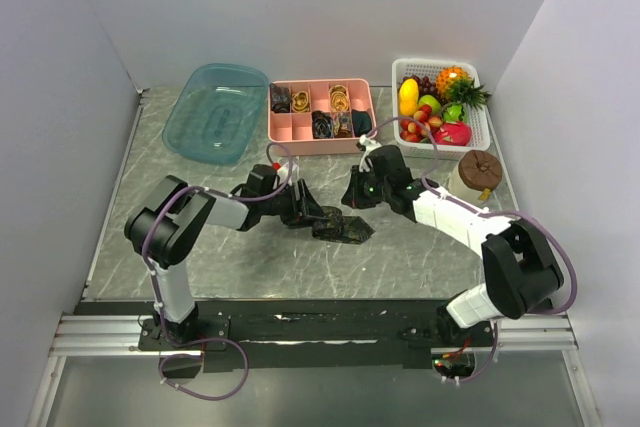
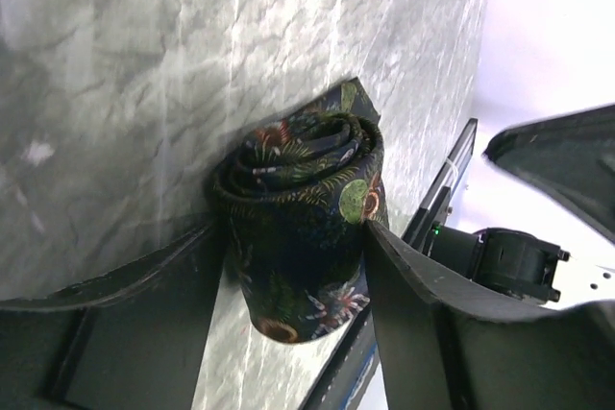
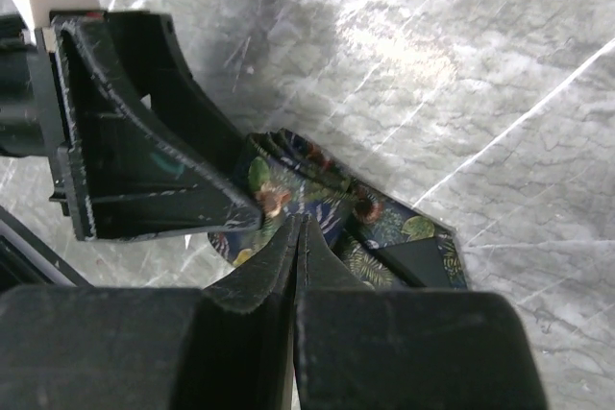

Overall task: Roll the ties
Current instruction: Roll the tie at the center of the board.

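Surface: grey marbled desk [image 1: 250, 267], enclosed by plain white walls.
Rear edge: blue tub [image 1: 215, 112], pink tray [image 1: 287, 128], white basket [image 1: 482, 117].
Task item: dark leaf-patterned tie [image 2: 298, 189], coiled, lying mid-desk between both arms.
Left arm: left claw [image 2: 293, 237] grasps the coil, one finger on each flank.
Right arm: right claw [image 3: 296, 228] clenched, tips above the tie; no fabric is pinched.
Tray contents: several rolled ties.

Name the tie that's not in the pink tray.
The dark floral tie on the table, held by the left gripper; the others sit in tray compartments.
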`<state>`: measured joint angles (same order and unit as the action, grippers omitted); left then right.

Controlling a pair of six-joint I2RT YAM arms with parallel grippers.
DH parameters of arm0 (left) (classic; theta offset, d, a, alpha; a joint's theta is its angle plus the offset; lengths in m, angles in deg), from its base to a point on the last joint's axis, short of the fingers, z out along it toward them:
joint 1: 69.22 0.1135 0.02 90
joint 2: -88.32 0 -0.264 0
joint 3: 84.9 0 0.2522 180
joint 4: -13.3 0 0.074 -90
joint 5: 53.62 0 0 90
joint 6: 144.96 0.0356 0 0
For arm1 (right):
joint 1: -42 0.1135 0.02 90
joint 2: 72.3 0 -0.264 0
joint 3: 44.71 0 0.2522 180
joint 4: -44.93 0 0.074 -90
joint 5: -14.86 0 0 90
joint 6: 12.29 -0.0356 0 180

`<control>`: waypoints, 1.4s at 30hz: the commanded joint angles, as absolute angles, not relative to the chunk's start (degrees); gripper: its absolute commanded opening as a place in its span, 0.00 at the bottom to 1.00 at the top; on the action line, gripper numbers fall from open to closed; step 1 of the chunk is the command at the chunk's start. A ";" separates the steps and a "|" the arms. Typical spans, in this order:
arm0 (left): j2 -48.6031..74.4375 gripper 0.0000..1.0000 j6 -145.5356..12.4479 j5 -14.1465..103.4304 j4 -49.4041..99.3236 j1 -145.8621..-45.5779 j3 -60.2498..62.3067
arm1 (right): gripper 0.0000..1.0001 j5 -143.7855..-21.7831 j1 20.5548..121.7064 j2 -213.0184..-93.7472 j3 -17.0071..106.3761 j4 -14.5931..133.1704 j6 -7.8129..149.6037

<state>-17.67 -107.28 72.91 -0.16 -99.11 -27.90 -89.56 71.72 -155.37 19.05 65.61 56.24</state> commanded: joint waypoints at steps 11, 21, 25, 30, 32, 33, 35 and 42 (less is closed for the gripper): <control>-20.14 0.56 -102.69 64.51 4.20 -101.39 -24.82 | 0.00 -89.12 74.52 -165.54 21.52 67.75 57.67; -18.02 0.45 -98.12 61.52 9.57 -103.23 -20.44 | 0.00 -87.36 75.40 -167.49 21.61 68.36 57.06; -17.41 0.32 -98.20 61.96 9.14 -104.46 -18.67 | 0.00 -88.23 75.31 -166.79 20.73 66.96 56.62; -13.90 0.15 -96.90 59.78 11.76 -104.46 -15.52 | 0.00 -90.34 76.36 -167.75 21.61 64.15 55.91; -13.02 0.13 -93.48 58.10 17.45 -104.55 -12.28 | 0.00 -91.66 76.54 -169.24 22.92 63.44 55.56; -12.75 0.11 -92.16 55.65 20.09 -104.55 -11.04 | 0.00 -92.10 76.63 -169.68 23.45 63.09 55.56; -12.31 0.10 -87.78 53.27 26.67 -104.55 -7.79 | 0.00 -92.98 76.81 -171.00 25.03 62.12 55.21; -15.03 0.09 -76.60 42.02 46.62 -105.51 2.06 | 0.00 -93.43 76.55 -170.13 28.55 61.77 54.77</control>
<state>-15.97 -84.85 49.83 36.39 -103.96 -4.97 -90.65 75.08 -171.11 26.30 62.90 55.91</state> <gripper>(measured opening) 0.278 0.004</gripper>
